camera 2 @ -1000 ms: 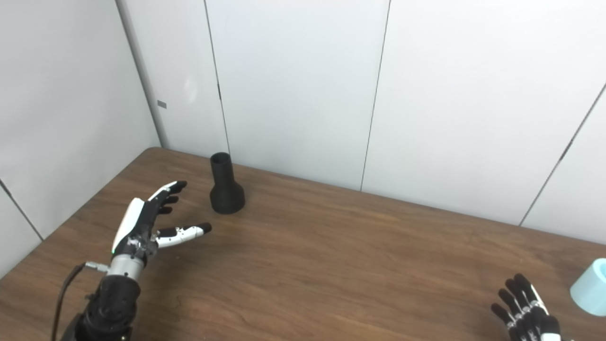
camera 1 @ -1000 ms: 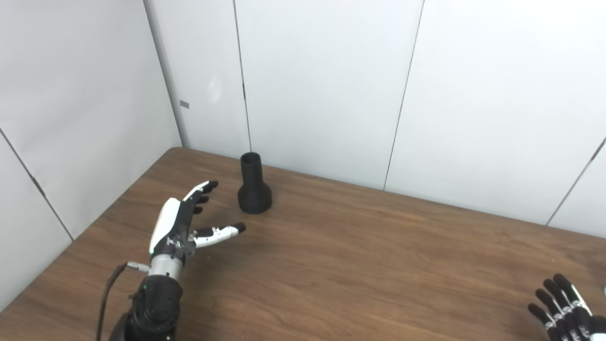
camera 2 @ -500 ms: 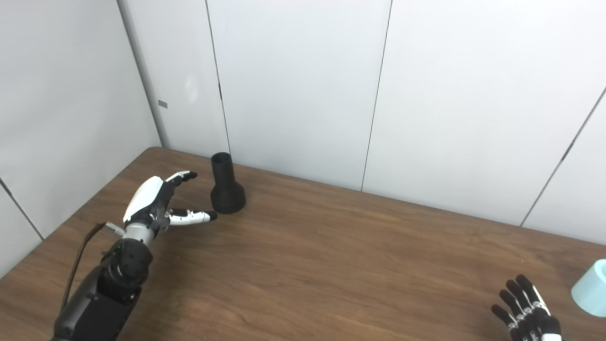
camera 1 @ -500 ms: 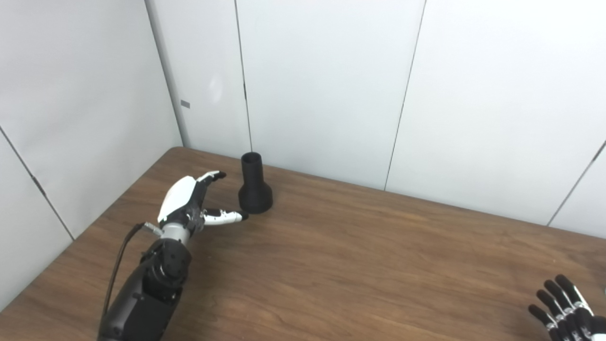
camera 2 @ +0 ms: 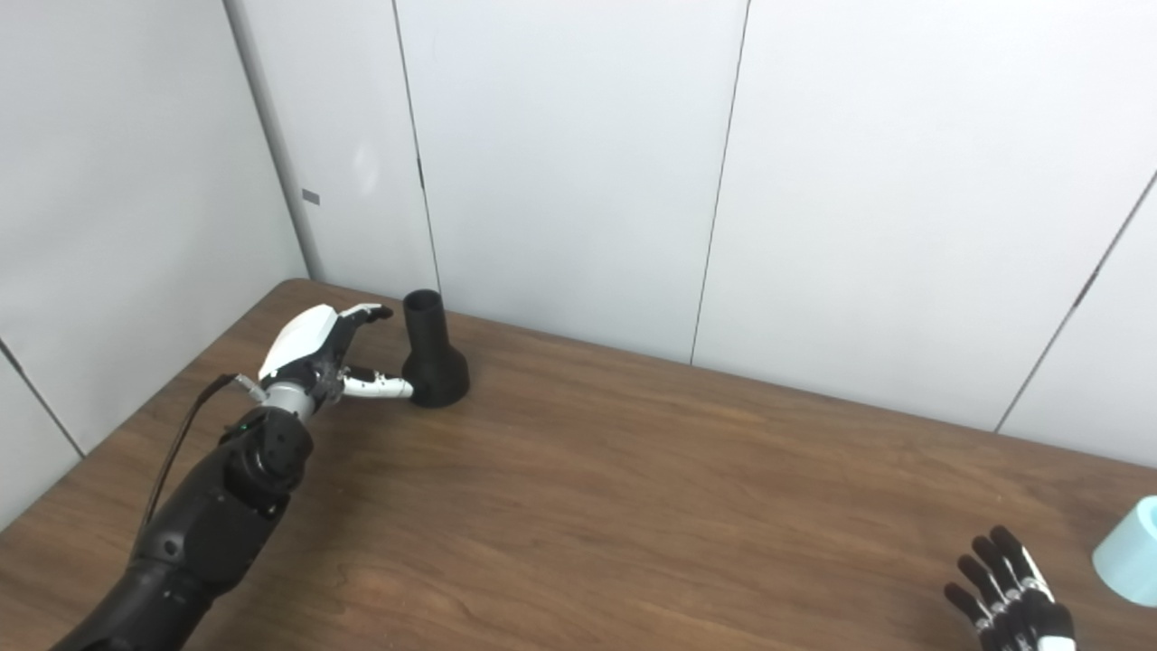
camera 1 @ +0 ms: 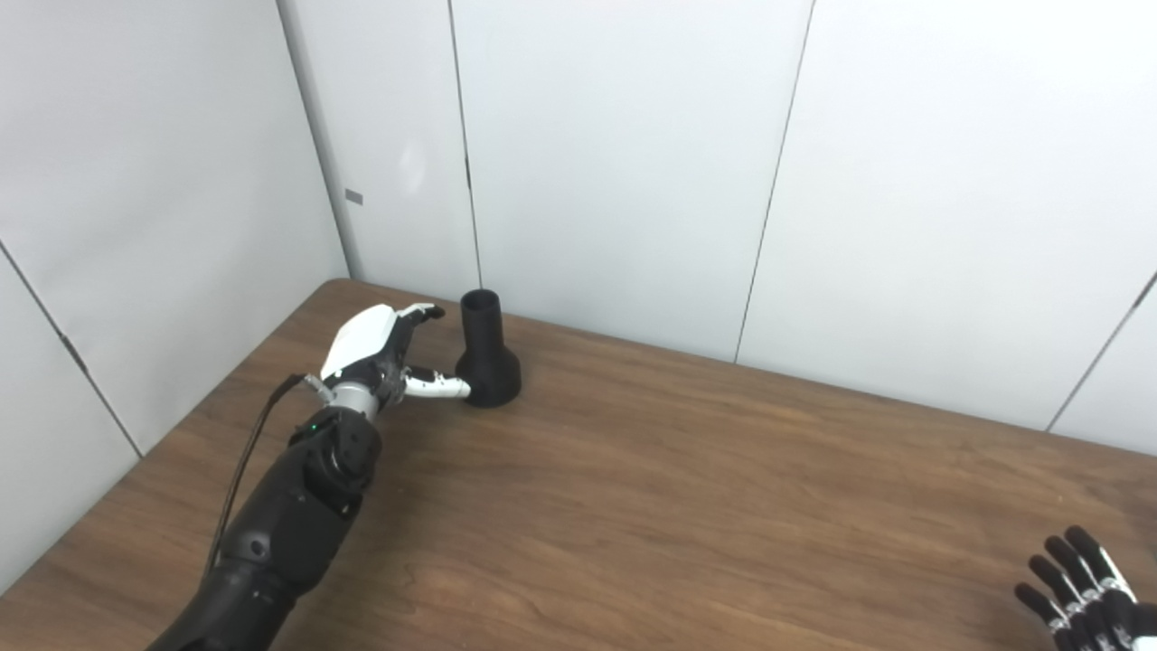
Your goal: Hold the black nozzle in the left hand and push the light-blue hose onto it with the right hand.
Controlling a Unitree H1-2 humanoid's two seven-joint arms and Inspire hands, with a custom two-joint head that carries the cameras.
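The black nozzle (camera 1: 486,357) stands upright on its flared base at the far left of the wooden table, narrow neck up. My left hand (camera 1: 384,348) is open just to its left, fingers spread toward the neck and the thumb tip at the base; contact is unclear. A light-blue hose (camera 2: 1128,551) shows only in the right eye view, at the right edge of the table, partly cut off. My right hand (camera 2: 1011,592) rests open near the bottom right corner, a short way left of the hose, fingers spread and holding nothing.
White wall panels (camera 1: 615,163) rise directly behind the nozzle and along the left side, meeting in a corner near it. The brown table (camera 1: 687,506) stretches between the two hands. A black cable (camera 1: 249,461) runs along my left forearm.
My left hand has reached forward and to the right across the table until its fingers flank the nozzle. The nozzle, the hose and my right hand have stayed put.
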